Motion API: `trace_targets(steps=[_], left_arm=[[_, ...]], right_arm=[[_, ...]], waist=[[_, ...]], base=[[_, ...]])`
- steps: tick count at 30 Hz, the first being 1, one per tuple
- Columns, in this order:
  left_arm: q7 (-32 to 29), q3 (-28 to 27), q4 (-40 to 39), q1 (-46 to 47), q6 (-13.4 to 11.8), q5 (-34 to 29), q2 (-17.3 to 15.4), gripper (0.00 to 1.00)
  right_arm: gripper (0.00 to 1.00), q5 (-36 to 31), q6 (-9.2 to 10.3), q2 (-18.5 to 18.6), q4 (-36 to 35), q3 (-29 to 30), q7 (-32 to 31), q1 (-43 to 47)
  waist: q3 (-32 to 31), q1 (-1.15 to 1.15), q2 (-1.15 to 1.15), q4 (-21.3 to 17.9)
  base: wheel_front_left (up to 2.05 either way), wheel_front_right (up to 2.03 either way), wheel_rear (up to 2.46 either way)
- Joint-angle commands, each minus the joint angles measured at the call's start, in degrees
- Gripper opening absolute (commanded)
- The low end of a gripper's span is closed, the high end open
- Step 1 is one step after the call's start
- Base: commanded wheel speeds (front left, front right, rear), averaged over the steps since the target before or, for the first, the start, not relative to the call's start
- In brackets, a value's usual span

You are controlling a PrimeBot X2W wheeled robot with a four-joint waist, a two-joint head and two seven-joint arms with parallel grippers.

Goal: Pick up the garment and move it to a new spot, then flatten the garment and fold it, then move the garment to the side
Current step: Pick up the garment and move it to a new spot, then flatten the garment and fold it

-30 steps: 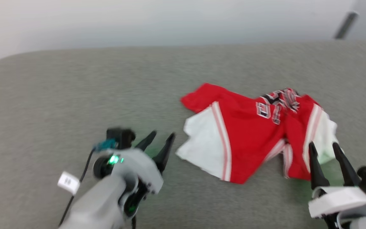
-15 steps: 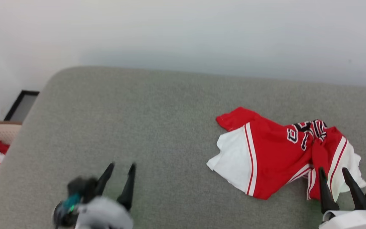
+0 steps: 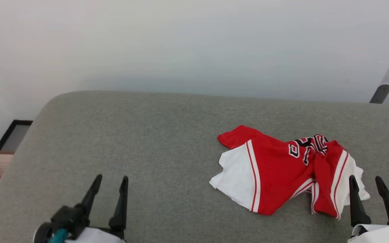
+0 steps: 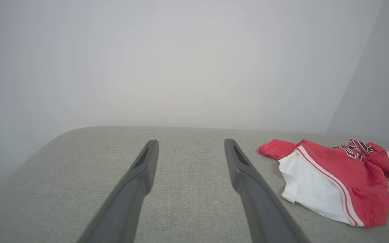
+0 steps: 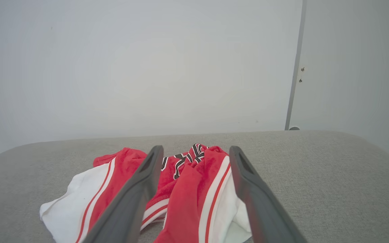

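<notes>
The garment (image 3: pixel 275 168) lay crumpled toward the right side of the worktop (image 3: pixel 147 135), a little in from its back edge. The left gripper (image 3: pixel 112 177) and right gripper (image 3: pixel 365 178) stood spread, empty. Pinching the bunched folds could catch several layers, lifting it twisted.

Head view downward over grey surface (image 3: pixel 147 135); wrist views low and level, garment (image 3: pixel 275 168) in all three
</notes>
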State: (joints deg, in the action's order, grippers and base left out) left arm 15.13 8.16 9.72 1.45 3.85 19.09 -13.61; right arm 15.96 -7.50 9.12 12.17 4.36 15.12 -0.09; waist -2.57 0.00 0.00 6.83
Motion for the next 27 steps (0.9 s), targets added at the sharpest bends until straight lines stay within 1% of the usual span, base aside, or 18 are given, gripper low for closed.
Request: trace_targets(steps=[1, 7, 11, 20, 24, 27], left_arm=[[0.0, -0.5, -0.29, -1.28, 0.65, -1.11, 0.52, 1.0], [0.0, -2.19, 0.82, -3.01, 1.88, -4.08, 2.17, 1.0], [0.0, -3.27, 1.3, -3.01, 2.4, -4.74, 3.26, 1.0], [0.0, -4.54, 1.29, -2.23, 3.31, -5.62, 4.62, 1.0], [0.0, -4.23, 0.27, -0.47, 3.57, -5.13, 4.58, 1.0], [0.0, -2.66, -0.01, 3.19, 3.74, -4.42, 3.15, 1.0]], right_arm=[[1.0, -0.2, 0.02, -0.3, -0.4, 0.06, 0.05, 0.62], [1.0, 0.12, 0.02, -1.3, -0.75, 0.49, 0.04, 1.11], [1.0, 0.3, 0.02, -1.74, -0.63, 0.83, 0.04, 1.39], [1.0, 0.26, 0.02, -2.45, -0.58, 0.66, 0.04, 0.3], [1.0, 0.22, 0.02, -2.66, -0.49, -0.2, 0.05, -0.68], [1.0, 0.34, 0.02, -2.78, -0.62, -0.46, 0.04, -1.35]], waist=[[-0.31, 0.0, 0.0, -0.8], [-0.1, 0.0, 0.0, -1.63], [-0.05, 0.0, 0.0, -1.63], [0.02, 0.0, 0.0, -2.04], [0.6, 0.0, 0.0, -3.08], [1.22, 0.0, 0.0, -3.77]], base=[[0.0, 0.0, 0.0], [0.0, 0.0, 0.0], [0.0, 0.0, 0.0], [0.0, 0.0, 0.0], [0.0, 0.0, 0.0], [0.0, 0.0, 0.0]])
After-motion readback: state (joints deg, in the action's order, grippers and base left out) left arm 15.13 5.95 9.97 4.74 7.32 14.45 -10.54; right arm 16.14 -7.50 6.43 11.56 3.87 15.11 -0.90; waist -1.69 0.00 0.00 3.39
